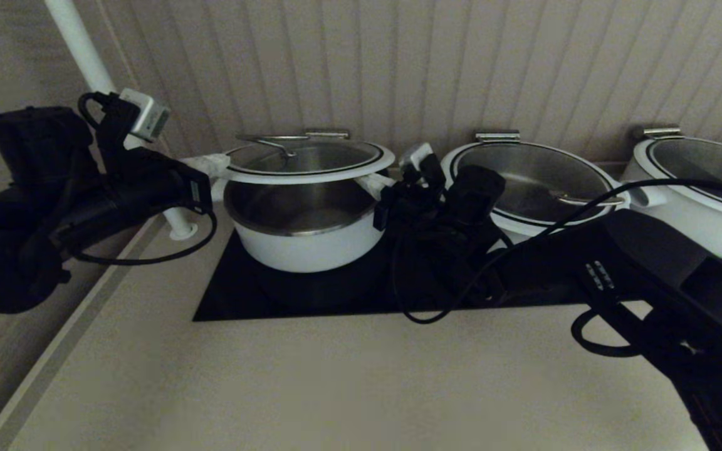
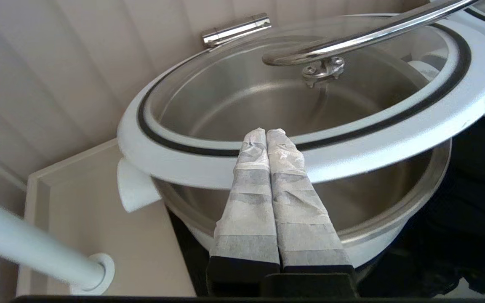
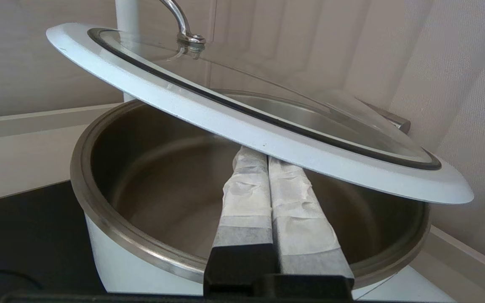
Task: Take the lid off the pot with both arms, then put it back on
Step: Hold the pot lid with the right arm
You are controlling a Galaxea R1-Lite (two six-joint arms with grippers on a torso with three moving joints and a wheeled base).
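The pot (image 1: 301, 244) stands on the black hob with its steel bowl open. The lid (image 1: 308, 160) hangs tilted a little above it, wire handle up. My left gripper (image 1: 214, 166) is at the lid's left edge. In the left wrist view its shut fingers (image 2: 266, 134) show over the top of the lid's white rim (image 2: 394, 134), above the pot (image 2: 385, 219). My right gripper (image 1: 373, 183) is at the lid's right edge. In the right wrist view it (image 3: 267, 158) is shut and reaches under the lid (image 3: 267, 126), tips hidden, over the pot (image 3: 112, 248).
Two wider white pots with lids (image 1: 533, 188) (image 1: 706, 200) stand to the right on the counter. A white pole (image 1: 88, 62) rises at the back left, foot beside the pot. The black hob (image 1: 235, 294) lies under the pots. The panelled wall is close behind.
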